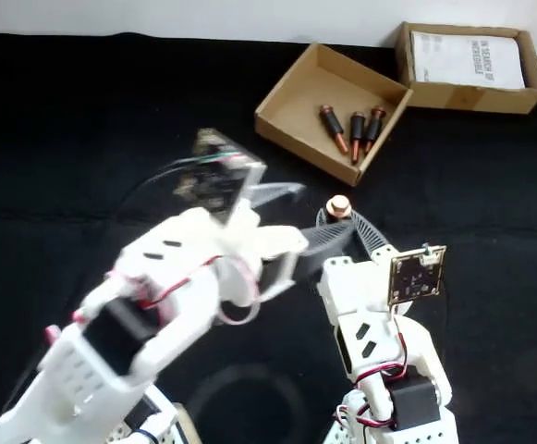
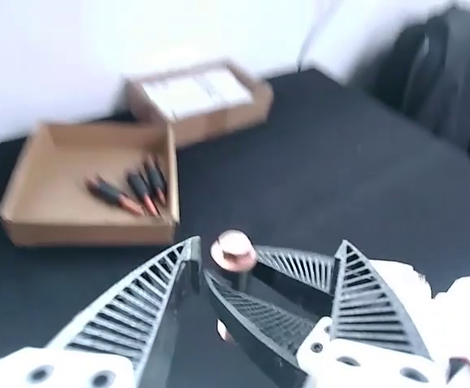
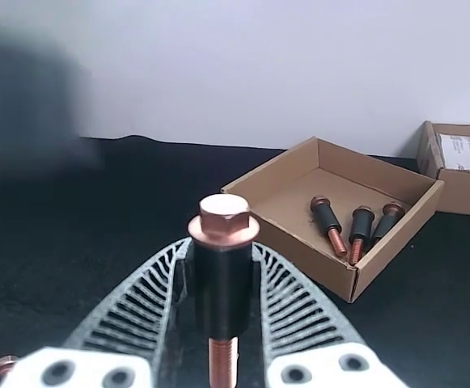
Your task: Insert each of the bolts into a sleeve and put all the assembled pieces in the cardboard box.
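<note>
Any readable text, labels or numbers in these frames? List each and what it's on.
The printed sheet in the farther cardboard box: several lines of print, too small and blurred to read.
The sleeved bolt, nearer cardboard box and camera board: no legible markings.

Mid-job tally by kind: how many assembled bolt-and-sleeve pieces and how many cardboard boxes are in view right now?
Assembled pieces lying boxed: 3
Assembled piece held in the right tool: 1
Cardboard boxes: 2
Total: 6

Copper bolt (image 3: 223, 218), black sleeve (image 3: 221, 291), brown box (image 3: 299, 244)
</note>
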Action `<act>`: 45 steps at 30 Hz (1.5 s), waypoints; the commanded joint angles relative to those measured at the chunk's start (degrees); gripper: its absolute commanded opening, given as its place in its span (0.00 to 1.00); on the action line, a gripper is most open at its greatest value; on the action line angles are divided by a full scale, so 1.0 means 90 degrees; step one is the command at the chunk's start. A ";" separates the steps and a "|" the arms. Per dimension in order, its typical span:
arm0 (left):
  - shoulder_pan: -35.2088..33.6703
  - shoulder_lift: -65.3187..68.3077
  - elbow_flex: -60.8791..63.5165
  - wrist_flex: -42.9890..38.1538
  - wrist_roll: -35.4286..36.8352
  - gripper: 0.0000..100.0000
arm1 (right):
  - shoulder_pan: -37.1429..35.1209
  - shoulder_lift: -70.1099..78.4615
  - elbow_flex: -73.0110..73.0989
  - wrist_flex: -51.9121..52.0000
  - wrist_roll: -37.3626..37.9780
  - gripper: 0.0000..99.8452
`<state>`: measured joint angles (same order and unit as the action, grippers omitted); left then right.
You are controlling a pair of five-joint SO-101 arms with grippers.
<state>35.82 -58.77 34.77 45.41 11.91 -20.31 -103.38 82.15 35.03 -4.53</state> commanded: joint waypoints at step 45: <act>-0.5241 -0.5006 0.6774 -0.0274 0.0029 0.16 | 0.1060 1.4422 -1.2908 -0.0952 0.0020 0.01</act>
<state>-10.86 -103.25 93.41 46.64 12.00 -11.87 19.08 -20.88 28.00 -4.53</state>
